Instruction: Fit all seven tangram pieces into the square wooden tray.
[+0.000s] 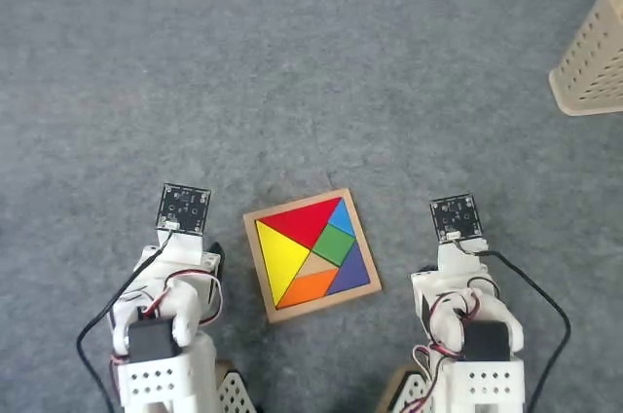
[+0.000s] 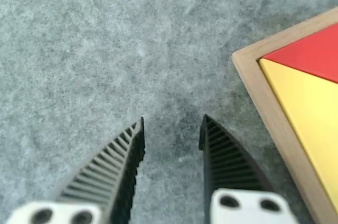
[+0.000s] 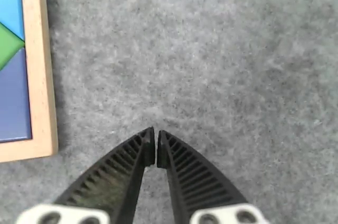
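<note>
Noted: the square wooden tray (image 2: 278, 123) lies on the grey tabletop (image 1: 311, 82) between your two arms, turned slightly off square. Count inside: seven pieces, flush, from the red triangle (image 1: 304, 219) and yellow triangle (image 1: 277, 257) to the purple triangle (image 1: 352, 272). Your left claw (image 2: 174, 119) is parted and holds nothing, with the tray's red-yellow corner near it. Your right claw (image 3: 156, 131) has its tips together on nothing, with the tray's blue-purple edge off to its inner side. Judgement: the fit looks complete. The left arm seems marginally nearer should a piece need pressing.

Tangram pieces (image 1: 311, 249) in the tray (image 3: 45, 76), tray between left tool (image 2: 173, 119) and right tool (image 3: 156, 130), basket (image 1: 594, 53) well behind, rightward
</note>
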